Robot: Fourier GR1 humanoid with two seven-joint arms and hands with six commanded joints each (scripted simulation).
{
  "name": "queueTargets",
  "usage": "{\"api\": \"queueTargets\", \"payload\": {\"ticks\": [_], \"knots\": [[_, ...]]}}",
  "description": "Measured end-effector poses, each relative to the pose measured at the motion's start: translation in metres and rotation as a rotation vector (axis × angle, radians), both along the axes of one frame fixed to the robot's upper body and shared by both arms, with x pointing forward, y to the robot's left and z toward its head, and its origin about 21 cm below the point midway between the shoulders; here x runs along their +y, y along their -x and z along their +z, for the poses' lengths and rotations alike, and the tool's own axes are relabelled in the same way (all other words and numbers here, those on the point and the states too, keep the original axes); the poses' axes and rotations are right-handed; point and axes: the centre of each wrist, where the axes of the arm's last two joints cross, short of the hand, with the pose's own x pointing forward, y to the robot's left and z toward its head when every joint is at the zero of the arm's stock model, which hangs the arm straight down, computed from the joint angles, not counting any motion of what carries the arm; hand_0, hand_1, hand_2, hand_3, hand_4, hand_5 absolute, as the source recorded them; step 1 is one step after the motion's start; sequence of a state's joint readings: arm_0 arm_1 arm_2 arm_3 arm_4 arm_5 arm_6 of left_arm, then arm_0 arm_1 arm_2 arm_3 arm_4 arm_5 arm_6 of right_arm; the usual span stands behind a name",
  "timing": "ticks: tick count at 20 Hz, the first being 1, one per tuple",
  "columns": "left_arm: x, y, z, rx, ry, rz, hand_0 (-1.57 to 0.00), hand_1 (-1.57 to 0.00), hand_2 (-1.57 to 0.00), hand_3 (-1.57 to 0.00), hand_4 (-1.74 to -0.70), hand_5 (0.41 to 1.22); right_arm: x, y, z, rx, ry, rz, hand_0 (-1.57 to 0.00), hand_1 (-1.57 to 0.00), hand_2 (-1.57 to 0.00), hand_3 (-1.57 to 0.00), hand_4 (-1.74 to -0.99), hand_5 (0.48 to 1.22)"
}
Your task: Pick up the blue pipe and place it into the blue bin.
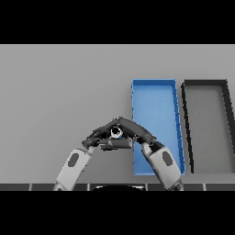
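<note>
The blue pipe [116,133] shows only as a small pale-blue ring seen end-on, just left of the blue bin [156,92], with both hands meeting around it. My left hand [98,139] comes in from the lower left; its fingers rise over the pipe and its thumb runs underneath, pinching it. My right hand [137,130] comes in from the lower right across the bin's near end. Its fingers lie stretched over the top of the pipe and touch the left fingertips. Most of the pipe is hidden by the hands.
A black bin [206,84] stands right of the blue bin, nearly touching it. Both bins are long, open-topped and run away from me. Bare grey table lies to the left and behind the hands.
</note>
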State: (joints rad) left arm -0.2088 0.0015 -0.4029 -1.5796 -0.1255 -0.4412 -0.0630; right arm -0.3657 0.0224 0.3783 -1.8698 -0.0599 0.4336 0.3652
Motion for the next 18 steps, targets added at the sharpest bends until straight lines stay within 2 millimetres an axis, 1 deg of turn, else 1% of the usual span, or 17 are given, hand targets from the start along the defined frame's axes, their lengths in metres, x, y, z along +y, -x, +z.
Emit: {"api": "queueTargets", "payload": {"ticks": [1, 2, 3, 4, 6, 7, 8, 9, 10, 11, 12, 15, 17, 18], "knots": [[0.001, -0.002, -0.002, 0.001, -0.017, -0.013, -0.48, -0.45, -0.44, -0.34, -1.19, 1.148, 0.003, 0.001, -0.001, 0.002, 0.007, -0.006, -1.57, -1.57, -1.57, -1.56, -1.498, 1.213], [0.003, 0.001, -0.003, 0.007, -0.019, -0.027, -0.38, -0.36, -0.35, -0.27, -1.13, 1.063, 0.003, 0.002, -0.001, 0.007, 0.007, -0.004, -1.57, -1.57, -1.57, -1.56, -1.498, 1.215], [0.003, -0.001, -0.002, 0.008, -0.024, -0.027, -0.31, -0.29, -0.28, -0.22, -1.09, 0.984, 0.003, 0.004, 0.001, -0.003, 0.006, -0.010, -1.57, -1.57, -1.57, -1.57, -1.498, 1.216], [0.002, 0.001, -0.002, 0.028, -0.035, -0.014, -0.25, -0.23, -0.22, -0.18, -1.06, 0.912, 0.006, 0.003, 0.002, 0.004, 0.006, -0.013, -1.57, -1.57, -1.57, -1.57, -1.499, 1.217], [0.006, 0.001, -0.005, 0.065, -0.082, 0.007, -0.16, -0.15, -0.14, -0.11, -1.01, 0.785, 0.004, 0.003, 0.004, -0.015, -0.029, -0.008, -1.57, -1.57, -1.57, -1.57, -1.499, 1.218], [0.007, -0.003, -0.004, 0.077, -0.098, 0.018, -0.13, -0.12, -0.11, -0.09, -0.99, 0.729, 0.003, 0.002, 0.003, -0.027, -0.031, -0.014, -1.57, -1.57, -1.57, -1.57, -1.499, 1.219], [0.004, -0.002, -0.003, 0.084, -0.103, 0.023, -0.10, -0.09, -0.09, -0.07, -0.98, 0.682, 0.004, 0.001, 0.003, -0.035, -0.021, -0.020, -1.57, -1.57, -1.57, -1.57, -1.499, 1.219], [0.006, -0.002, -0.003, 0.071, -0.087, 0.021, -0.08, -0.07, -0.07, -0.06, -0.97, 0.642, 0.005, 0.002, 0.003, -0.047, -0.021, -0.017, -1.57, -1.57, -1.57, -1.57, -1.499, 1.220], [0.007, -0.003, -0.006, 0.098, -0.095, 0.038, -0.06, -0.06, -0.06, -0.05, -0.97, 0.607, 0.004, 0.001, 0.002, -0.042, -0.029, -0.016, -1.57, -1.57, -1.57, -1.57, -1.499, 1.220], [0.001, -0.002, -0.004, 0.116, -0.091, 0.037, -0.05, -0.05, -0.05, -0.04, -0.97, 0.578, 0.006, 0.003, 0.001, -0.034, -0.036, -0.011, -1.57, -1.57, -1.57, -1.57, -1.499, 1.220], [0.005, -0.004, -0.007, 0.122, -0.097, 0.044, -0.04, -0.04, -0.04, -0.03, -0.97, 0.557, 0.004, 0.001, 0.001, -0.038, -0.058, -0.008, -1.57, -1.57, -1.57, -1.57, -1.498, 1.220], [0.003, -0.003, -0.008, 0.131, -0.103, 0.059, -0.02, -0.02, -0.02, -0.01, -0.97, 0.519, 0.004, -0.001, 0.006, -0.019, -0.085, -0.028, -1.57, -1.57, -1.57, -1.57, -1.496, 1.221], [0.005, -0.005, -0.010, 0.135, -0.112, 0.072, -0.01, -0.01, -0.01, -0.01, -0.97, 0.501, -0.001, -0.008, 0.018, -0.006, -0.111, -0.024, -1.57, -1.57, -1.57, -1.57, -1.495, 1.221], [0.003, -0.005, -0.010, 0.134, -0.120, 0.074, -0.01, -0.01, -0.01, -0.01, -0.97, 0.493, -0.002, -0.006, 0.026, -0.002, -0.134, -0.008, -1.57, -1.57, -1.57, -1.57, -1.494, 1.221]]}}
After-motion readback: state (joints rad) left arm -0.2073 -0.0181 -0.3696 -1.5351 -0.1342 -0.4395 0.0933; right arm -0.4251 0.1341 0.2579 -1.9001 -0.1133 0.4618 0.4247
